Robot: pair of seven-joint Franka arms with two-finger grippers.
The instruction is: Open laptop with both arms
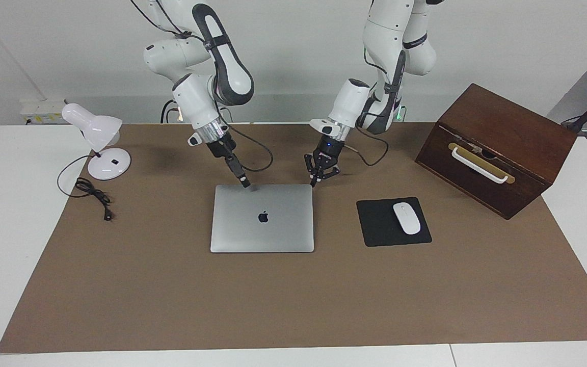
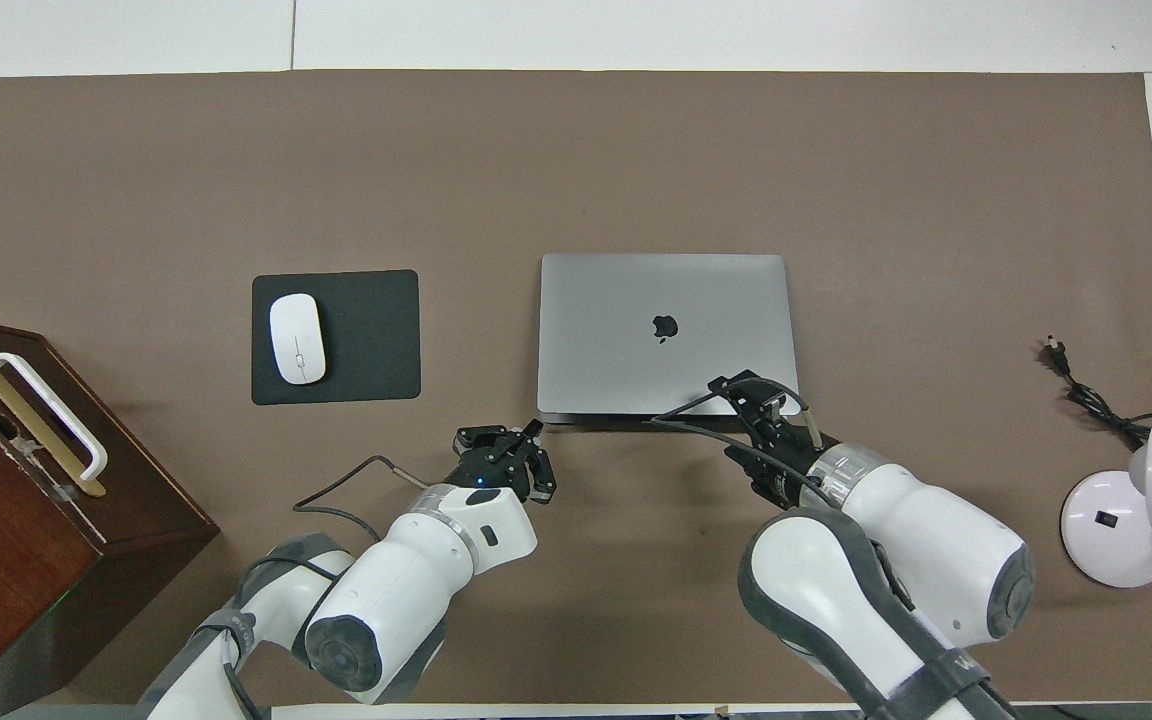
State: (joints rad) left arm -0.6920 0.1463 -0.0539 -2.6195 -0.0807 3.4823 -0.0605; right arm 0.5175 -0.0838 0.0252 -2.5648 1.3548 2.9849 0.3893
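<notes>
Facing view: laptop (image 1: 262,218) lies shut, flat on the brown mat (image 1: 171,295), beside the mouse pad (image 1: 393,221). Right gripper (image 1: 244,182) has its tip at the laptop's robot-side edge; whether it is touching, and whether its fingers are parted, I cannot tell. Left gripper (image 1: 316,179), fingertips together and holding nothing, hangs just off the laptop's corner toward the mouse pad.

Overhead view: laptop (image 2: 666,335) square to the mat; left gripper (image 2: 533,433) just short of its near corner, right gripper (image 2: 736,390) over the near edge.

Risk: a thin lid seam; tips may skid across the lid, or shove the laptop away instead of lifting.
</notes>
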